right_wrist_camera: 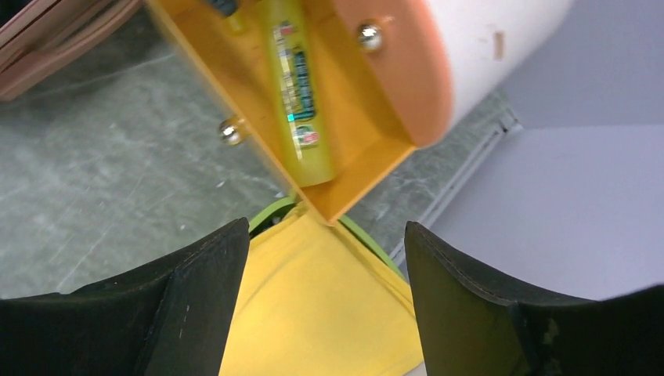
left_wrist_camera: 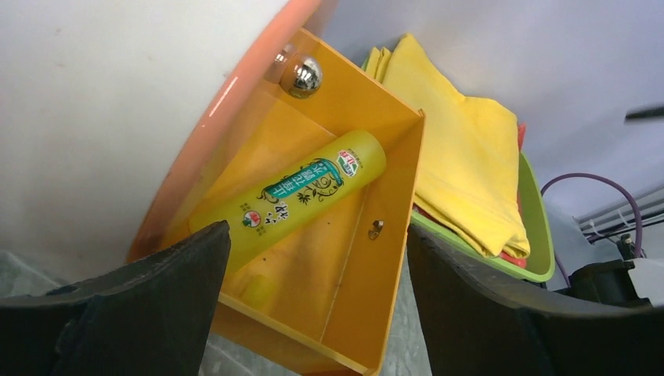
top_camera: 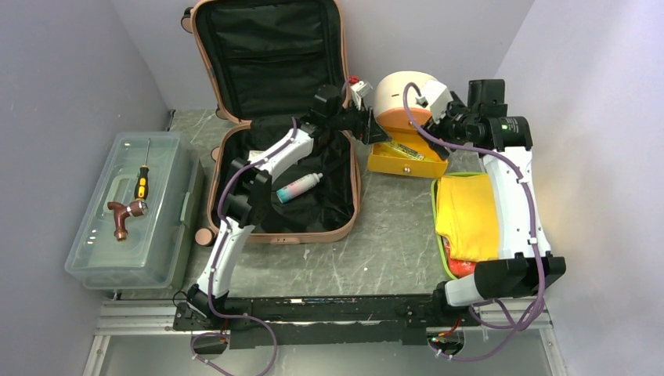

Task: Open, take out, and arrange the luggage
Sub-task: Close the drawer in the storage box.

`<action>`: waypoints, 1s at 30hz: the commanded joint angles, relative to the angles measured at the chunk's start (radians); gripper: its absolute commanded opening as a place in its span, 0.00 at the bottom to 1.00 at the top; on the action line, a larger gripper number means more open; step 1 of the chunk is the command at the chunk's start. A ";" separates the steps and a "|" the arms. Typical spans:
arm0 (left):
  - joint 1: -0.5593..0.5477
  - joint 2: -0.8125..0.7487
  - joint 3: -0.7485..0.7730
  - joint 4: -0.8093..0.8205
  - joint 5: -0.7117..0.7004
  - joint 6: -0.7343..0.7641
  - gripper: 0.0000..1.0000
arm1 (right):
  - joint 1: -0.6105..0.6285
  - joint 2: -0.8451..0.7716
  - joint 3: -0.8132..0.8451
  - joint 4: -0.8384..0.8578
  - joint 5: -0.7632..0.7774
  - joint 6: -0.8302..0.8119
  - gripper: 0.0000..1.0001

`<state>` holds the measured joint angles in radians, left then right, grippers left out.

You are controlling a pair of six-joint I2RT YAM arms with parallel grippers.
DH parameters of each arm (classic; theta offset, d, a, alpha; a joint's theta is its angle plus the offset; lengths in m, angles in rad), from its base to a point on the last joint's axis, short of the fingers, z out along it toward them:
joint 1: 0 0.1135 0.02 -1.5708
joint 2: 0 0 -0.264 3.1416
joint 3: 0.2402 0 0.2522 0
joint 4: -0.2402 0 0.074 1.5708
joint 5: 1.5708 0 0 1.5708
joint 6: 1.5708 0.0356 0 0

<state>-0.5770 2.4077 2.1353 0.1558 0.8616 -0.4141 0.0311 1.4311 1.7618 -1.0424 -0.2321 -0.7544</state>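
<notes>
The salmon-pink luggage (top_camera: 266, 55) lies open at the back, its lid upright and its black lining showing. A teal-and-pink spray bottle (top_camera: 299, 187) lies in its base. My left gripper (top_camera: 374, 129) is open and empty, just right of the luggage at the yellow drawer (top_camera: 399, 163). In the left wrist view (left_wrist_camera: 317, 305) its jaws frame the drawer (left_wrist_camera: 376, 298) and the yellow tube (left_wrist_camera: 297, 196) lying in it. My right gripper (top_camera: 438, 131) is open and empty above the drawer's right end. In the right wrist view (right_wrist_camera: 325, 305) it is over the yellow cloth (right_wrist_camera: 313, 313).
A white-and-orange cabinet (top_camera: 403, 94) holds the drawer. The lime-green tray (top_camera: 435, 227) holds folded yellow cloth (top_camera: 468, 215) over something red. At the left a clear plastic bin (top_camera: 168, 235) carries a screwdriver (top_camera: 142, 182) and a brown tool (top_camera: 125, 213). Walls close both sides.
</notes>
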 commanded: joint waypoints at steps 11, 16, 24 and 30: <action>0.242 -0.150 0.200 -0.363 0.001 0.072 0.99 | 0.153 -0.134 -0.343 0.053 -0.064 -0.410 0.66; 0.388 -0.280 0.101 -0.531 0.026 0.240 1.00 | 0.171 -0.091 -0.412 0.120 -0.044 -0.443 0.41; 0.564 -0.442 -0.105 -0.770 0.027 0.402 0.99 | 0.171 0.061 -0.398 0.191 0.017 -0.432 0.25; 0.651 -0.540 -0.250 -0.831 0.012 0.524 0.99 | 0.170 0.164 -0.351 0.300 0.113 -0.380 0.11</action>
<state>0.0391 1.9335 1.9381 -0.5850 0.8669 0.0013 0.2001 1.5642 1.3533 -0.8532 -0.1867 -1.1622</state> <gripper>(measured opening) 0.995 0.130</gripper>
